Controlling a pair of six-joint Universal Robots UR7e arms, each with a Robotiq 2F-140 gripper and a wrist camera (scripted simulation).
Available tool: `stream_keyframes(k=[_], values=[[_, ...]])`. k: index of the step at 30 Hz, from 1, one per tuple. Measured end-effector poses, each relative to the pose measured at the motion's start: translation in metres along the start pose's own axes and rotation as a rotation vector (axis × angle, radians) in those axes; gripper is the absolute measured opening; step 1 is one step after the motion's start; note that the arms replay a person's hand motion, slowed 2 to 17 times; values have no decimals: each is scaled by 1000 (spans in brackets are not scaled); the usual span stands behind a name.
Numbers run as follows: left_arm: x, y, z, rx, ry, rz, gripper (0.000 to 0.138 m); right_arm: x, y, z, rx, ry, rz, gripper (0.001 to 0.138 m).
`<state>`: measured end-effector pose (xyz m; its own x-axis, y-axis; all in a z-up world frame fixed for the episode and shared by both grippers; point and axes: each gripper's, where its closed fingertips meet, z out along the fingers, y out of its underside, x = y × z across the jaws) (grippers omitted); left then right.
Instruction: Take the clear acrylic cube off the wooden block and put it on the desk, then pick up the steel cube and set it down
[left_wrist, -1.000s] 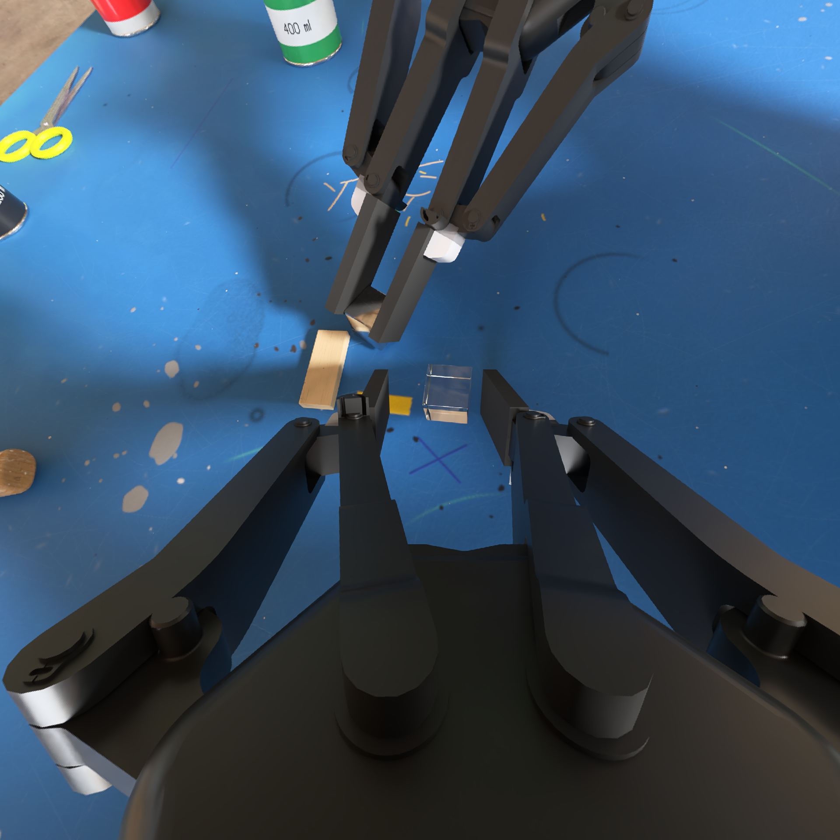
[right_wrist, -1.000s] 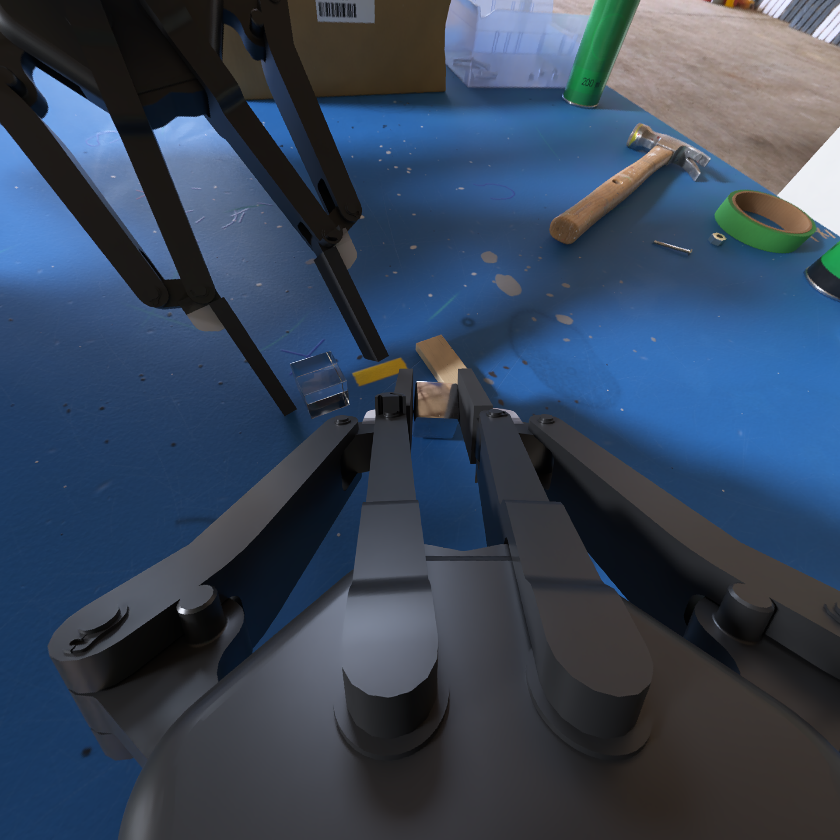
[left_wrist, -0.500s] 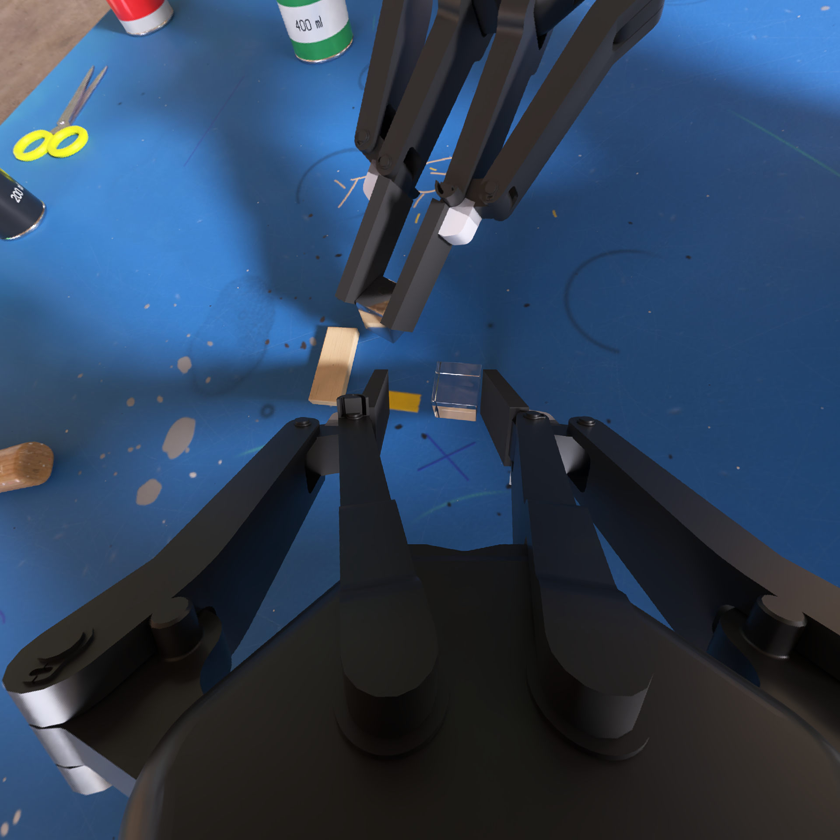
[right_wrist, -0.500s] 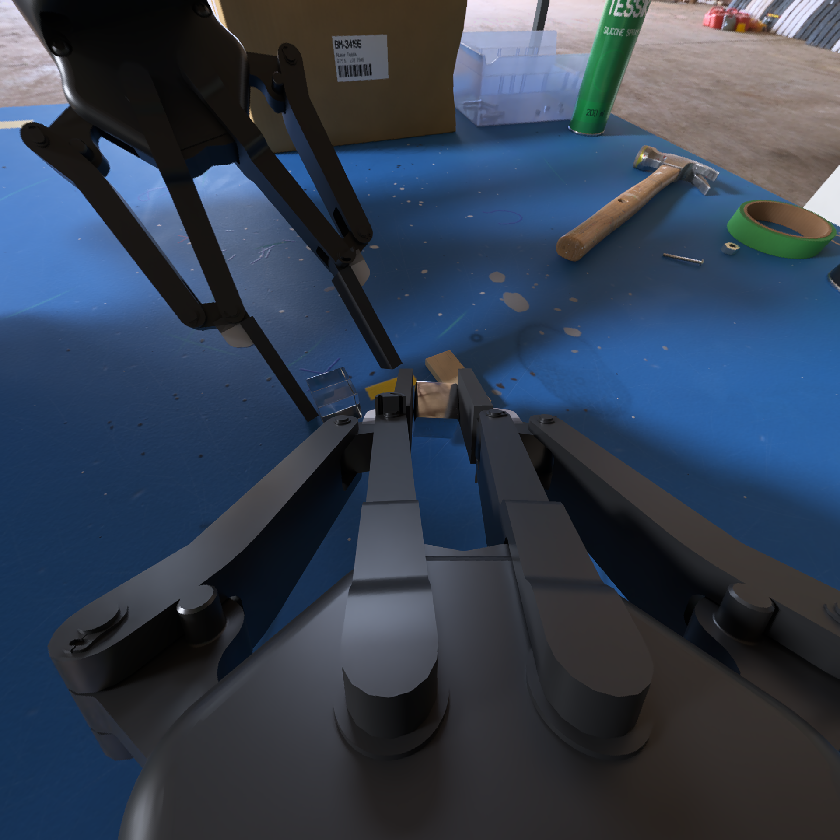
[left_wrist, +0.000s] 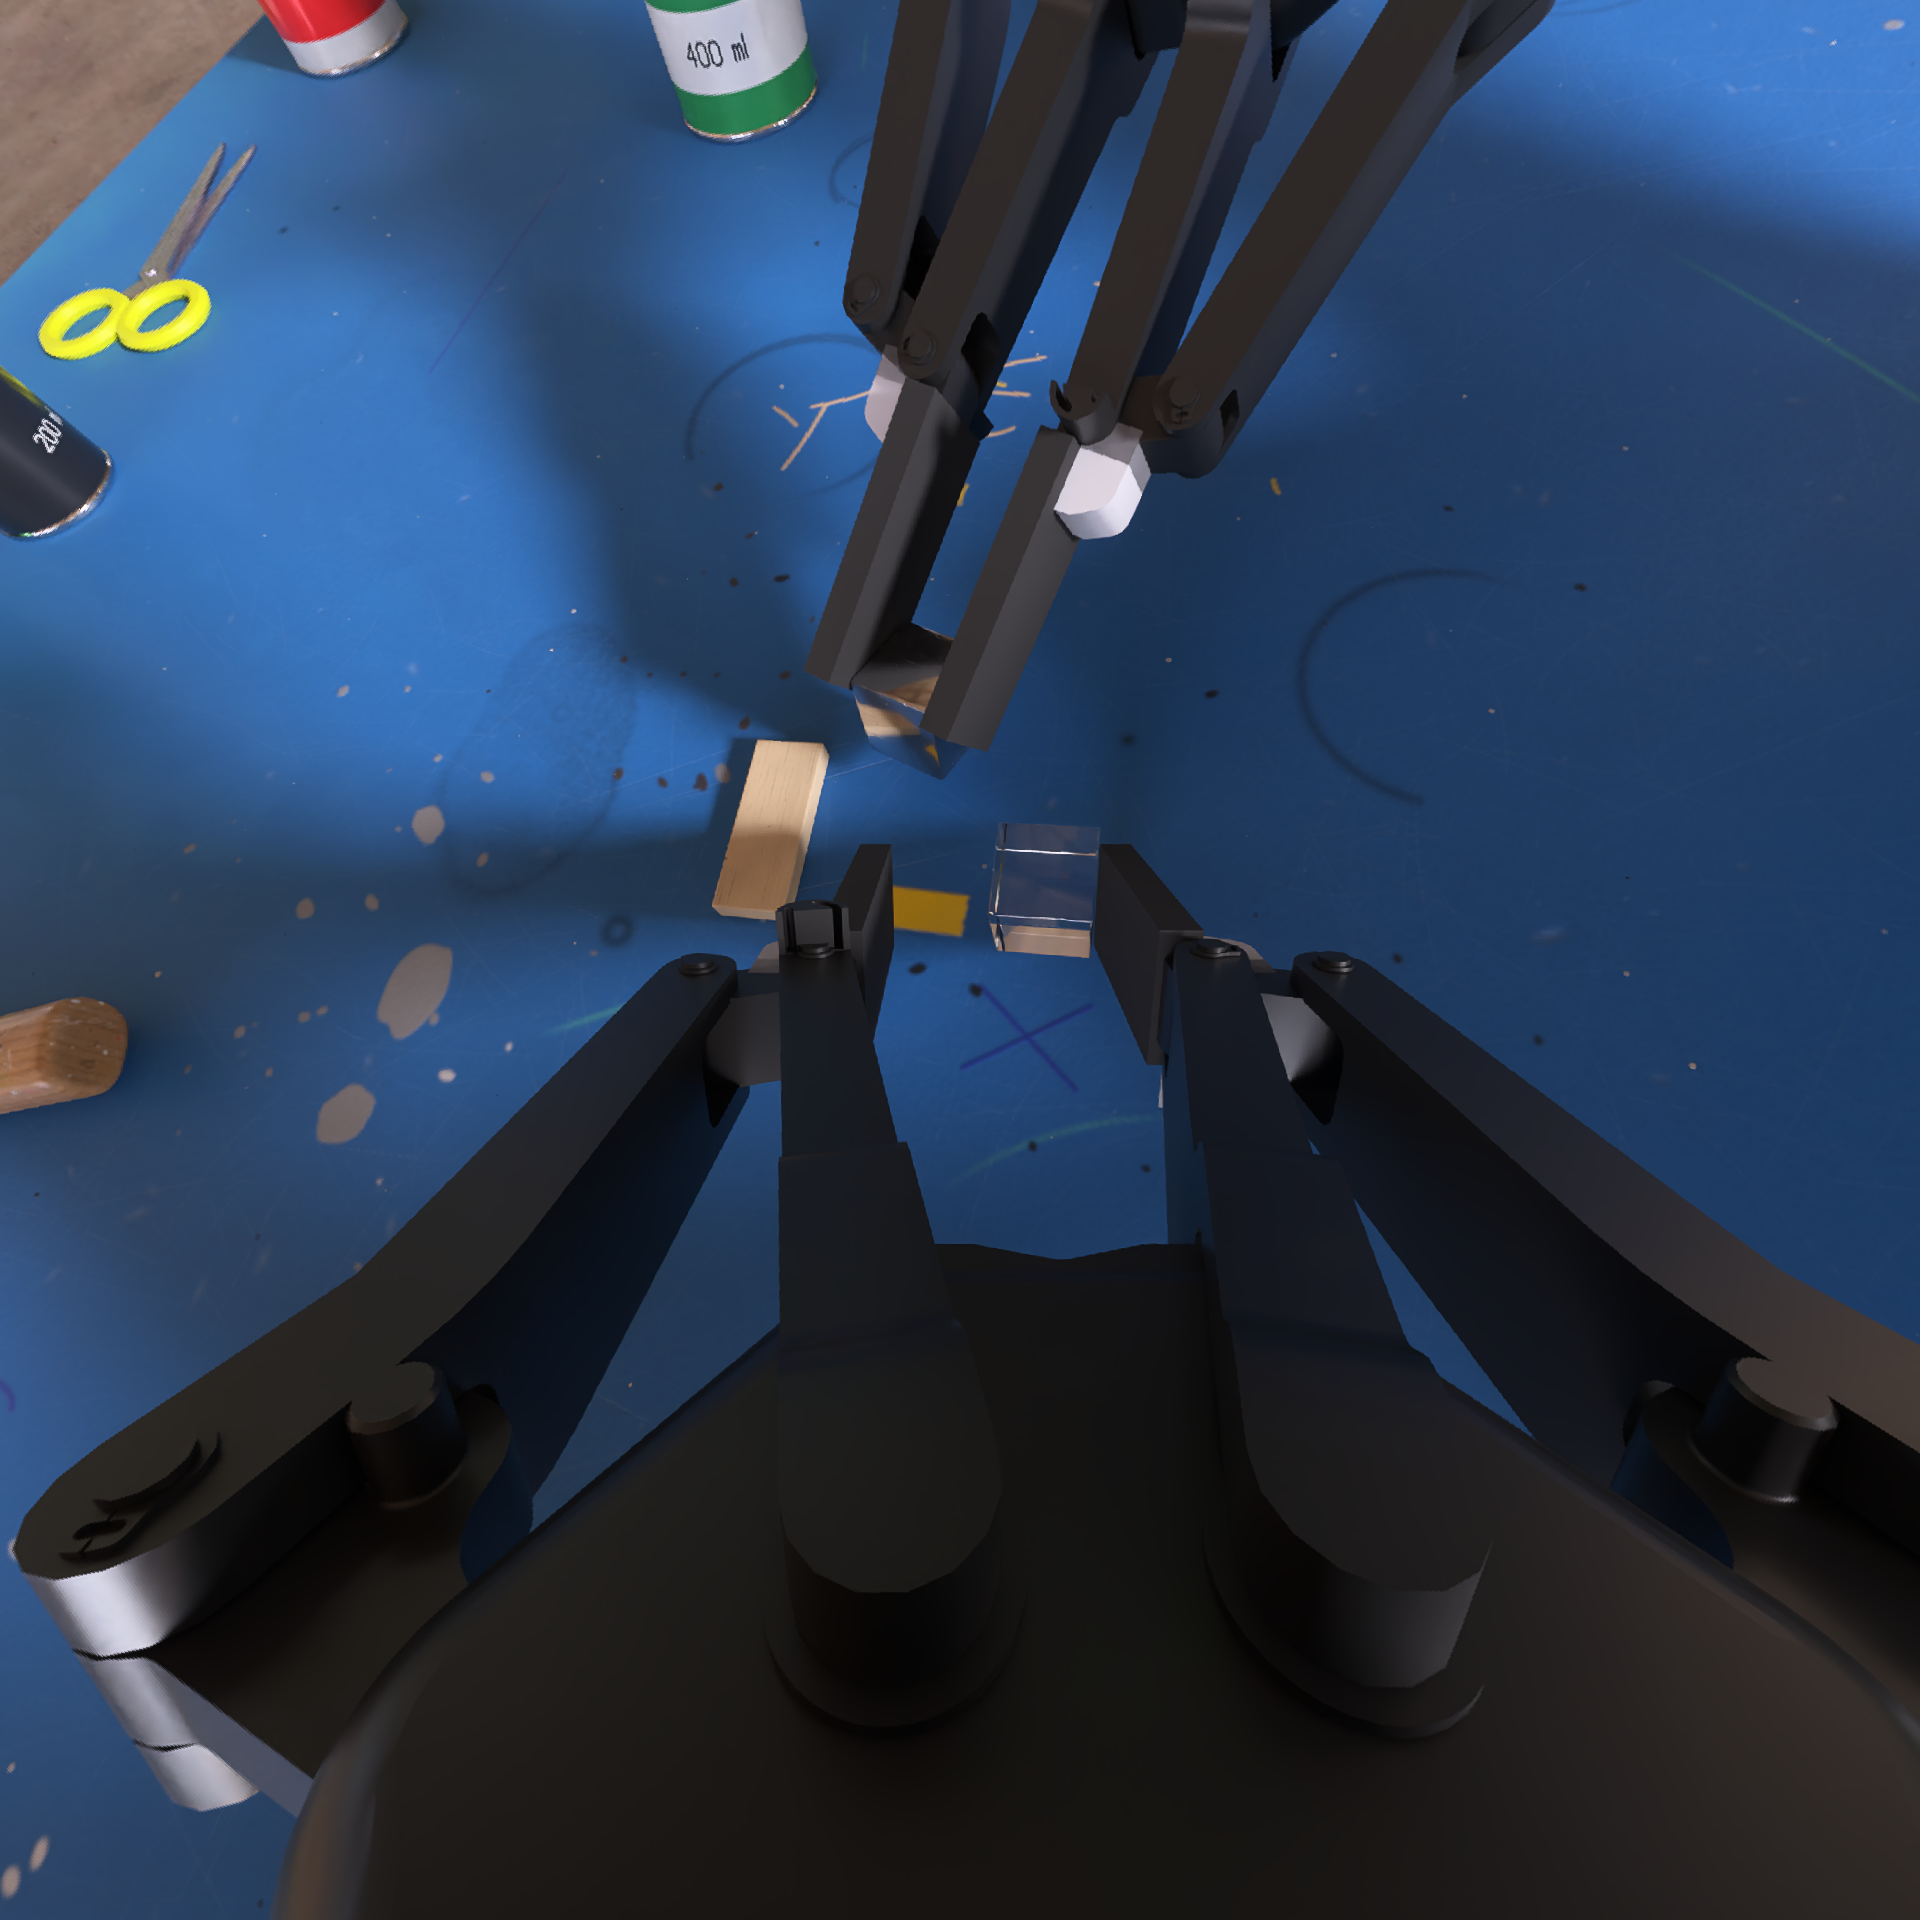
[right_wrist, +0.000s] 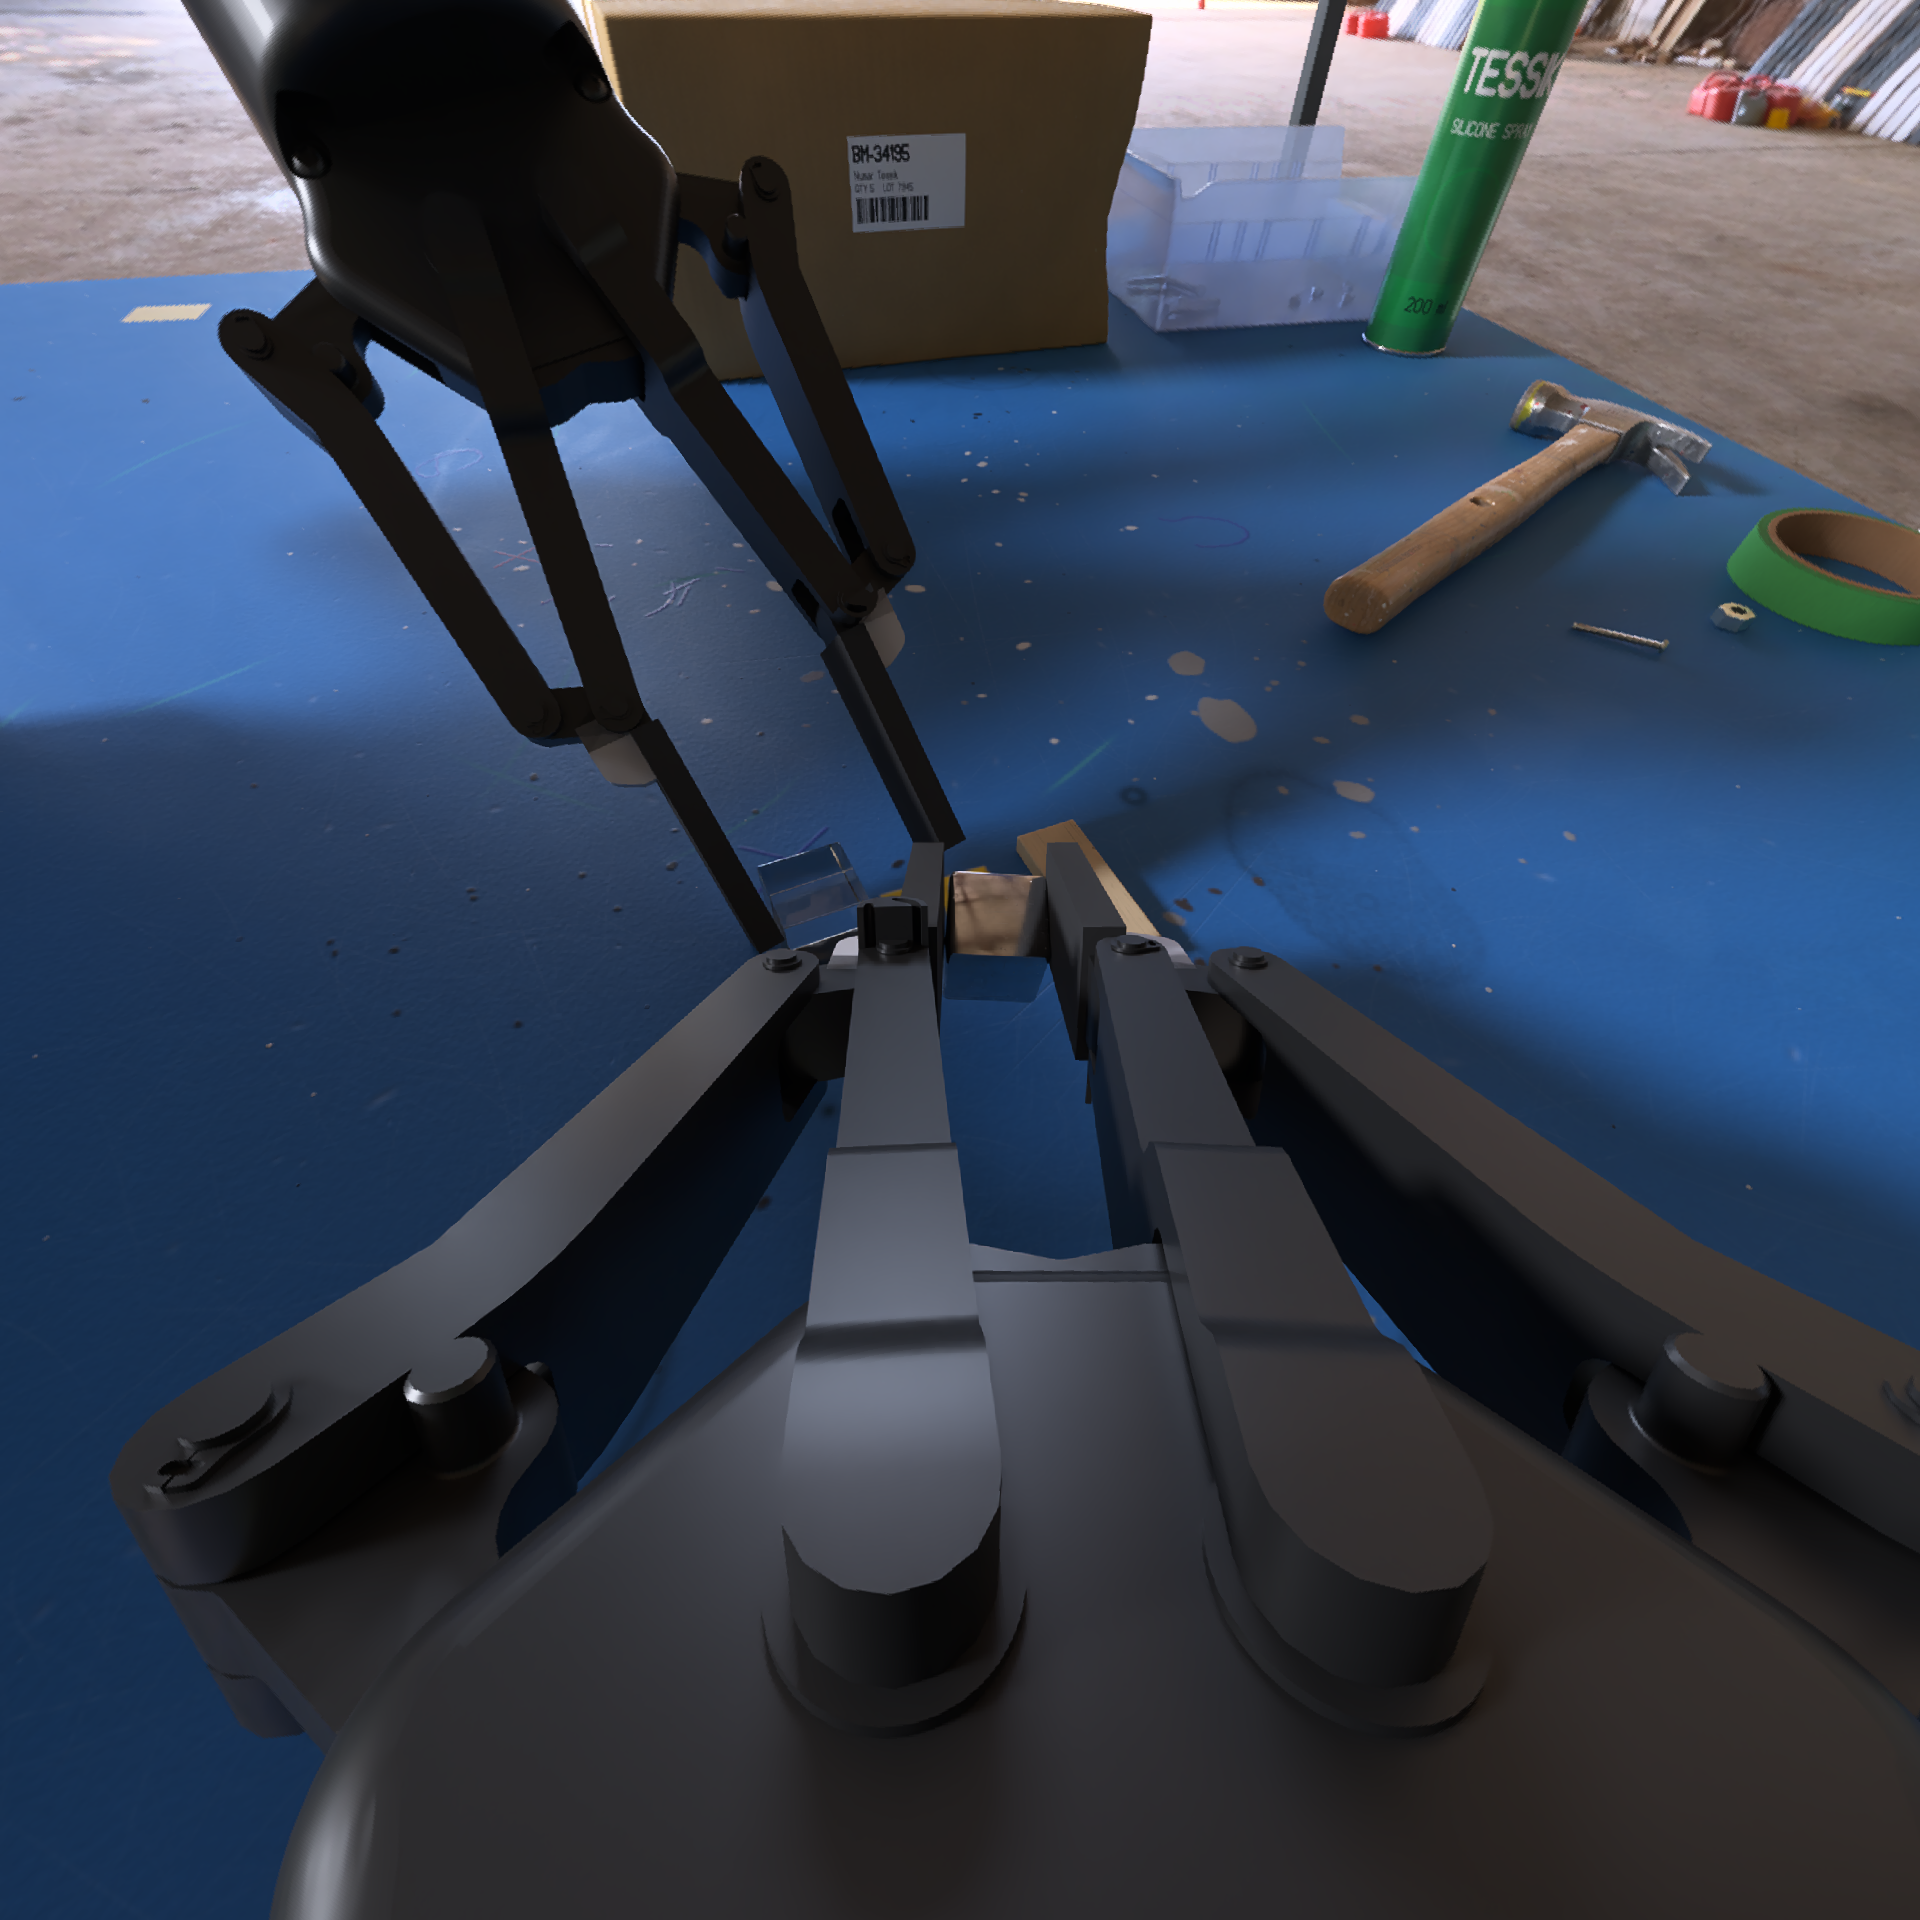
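Nearest in the left wrist view, the left gripper (left_wrist: 992, 883) is spread wide and holds nothing, its fingertips flanking the clear acrylic cube (left_wrist: 1043, 888), which sits on the blue desk (left_wrist: 1558, 831) beside a yellow tape strip (left_wrist: 930, 909). The desk marks look about the same size as a second ago, so this gripper has stayed at about the same height. Just beyond, the wooden block (left_wrist: 771, 828) lies flat and bare. Past it the right gripper (right_wrist: 995, 904) is clenched on the steel cube (right_wrist: 992, 912), which now hangs above the desk, higher than before. Open blue surface stretches to the right; farther off in the right wrist view lie a hammer (right_wrist: 1496, 499), a green tape roll (right_wrist: 1829, 571), and a cardboard box (right_wrist: 873, 156) at the far edge.
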<state>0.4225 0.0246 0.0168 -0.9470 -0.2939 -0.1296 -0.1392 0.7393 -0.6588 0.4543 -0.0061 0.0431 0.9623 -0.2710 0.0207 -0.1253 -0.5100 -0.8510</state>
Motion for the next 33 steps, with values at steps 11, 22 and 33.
stream_keyframes(k=[11, 22, 33], values=[[-1, 4, -4, -14, 6, 4, 53, -11, -10, -6, 35, -41, -9, 26], [11, 24, -17, -58, 131, -53, 57, -30, -15, -5, 27, -96, -52, 26], [11, 29, -20, -49, 129, -43, 61, -44, -13, 0, -12, -144, -87, 26]])
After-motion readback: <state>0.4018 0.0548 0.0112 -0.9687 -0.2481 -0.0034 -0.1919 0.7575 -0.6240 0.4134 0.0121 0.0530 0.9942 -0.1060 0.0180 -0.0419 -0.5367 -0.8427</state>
